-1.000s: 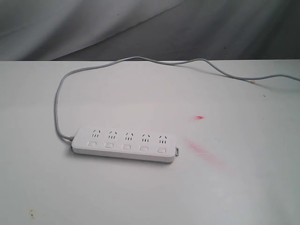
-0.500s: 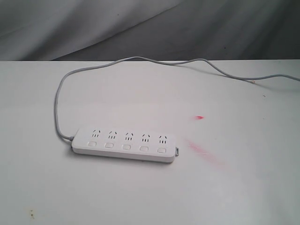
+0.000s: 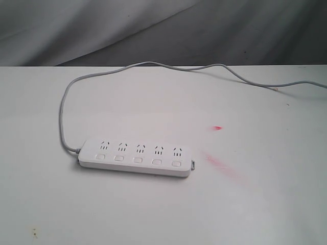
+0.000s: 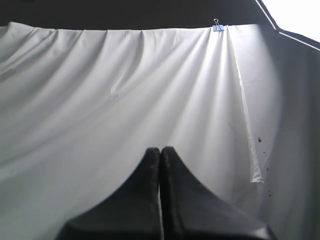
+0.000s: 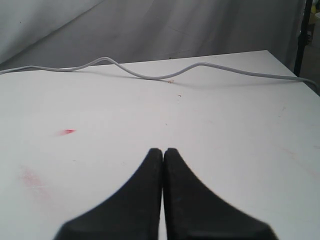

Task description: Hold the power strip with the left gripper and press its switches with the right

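Note:
The white power strip (image 3: pixel 136 157) lies flat on the white table (image 3: pixel 265 204), left of the middle in the exterior view. Its five switches (image 3: pixel 137 160) run in a row below the sockets. Its grey-white cord (image 3: pixel 63 113) loops from the strip's left end up and across the back to the right; a stretch of that cord (image 5: pixel 150 76) shows in the right wrist view. Neither arm appears in the exterior view. My left gripper (image 4: pixel 160 150) is shut on nothing and faces a white cloth. My right gripper (image 5: pixel 163 150) is shut on nothing above the table, with the power strip out of its view.
Red marks (image 3: pixel 218 127) stain the table right of the strip; two red marks show in the right wrist view. A draped grey-white cloth backdrop (image 3: pixel 153 30) hangs behind the table, held by a blue clip (image 4: pixel 217 26). A dark stand (image 5: pixel 301 40) rises past the table's corner.

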You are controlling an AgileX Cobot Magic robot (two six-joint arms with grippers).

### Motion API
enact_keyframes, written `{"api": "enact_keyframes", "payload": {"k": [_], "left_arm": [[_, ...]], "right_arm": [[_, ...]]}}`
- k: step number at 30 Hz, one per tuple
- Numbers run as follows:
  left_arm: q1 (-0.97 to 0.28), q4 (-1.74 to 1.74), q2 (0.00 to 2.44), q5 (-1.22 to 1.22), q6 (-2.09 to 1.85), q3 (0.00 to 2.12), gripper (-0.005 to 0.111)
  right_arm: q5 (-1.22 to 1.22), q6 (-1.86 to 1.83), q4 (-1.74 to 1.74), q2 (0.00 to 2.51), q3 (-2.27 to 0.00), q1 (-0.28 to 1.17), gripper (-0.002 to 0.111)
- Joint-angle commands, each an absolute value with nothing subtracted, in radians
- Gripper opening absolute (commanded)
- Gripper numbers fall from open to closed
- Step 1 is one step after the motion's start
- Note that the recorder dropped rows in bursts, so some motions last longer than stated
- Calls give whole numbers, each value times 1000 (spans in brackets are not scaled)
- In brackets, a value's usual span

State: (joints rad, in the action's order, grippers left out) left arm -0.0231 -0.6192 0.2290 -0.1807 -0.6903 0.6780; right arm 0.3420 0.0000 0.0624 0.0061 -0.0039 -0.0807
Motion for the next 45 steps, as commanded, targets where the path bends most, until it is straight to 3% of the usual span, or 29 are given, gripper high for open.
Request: {"api": "enact_keyframes", "payload": {"k": [1, 7, 15, 18, 20, 36, 45], "left_arm": [[-28, -617, 100, -146, -656, 526, 0], [-28, -617, 0, -124, -651, 386, 0], [-28, -615, 10, -164, -601, 368, 0], [-28, -211, 14, -184, -106, 325, 0], [-28, -126, 14, -184, 17, 287, 0], [-28, -135, 14, -184, 0, 8, 0], [-28, -118, 14, -241, 0, 0, 0]], "right_arm": [[342, 6, 52, 0, 0, -82, 0], [342, 6, 52, 0, 0, -82, 0], [342, 6, 52, 0, 0, -82, 0], [342, 6, 52, 0, 0, -82, 0], [342, 6, 52, 0, 0, -82, 0], [342, 6, 52, 0, 0, -82, 0], [342, 6, 52, 0, 0, -82, 0]]}}
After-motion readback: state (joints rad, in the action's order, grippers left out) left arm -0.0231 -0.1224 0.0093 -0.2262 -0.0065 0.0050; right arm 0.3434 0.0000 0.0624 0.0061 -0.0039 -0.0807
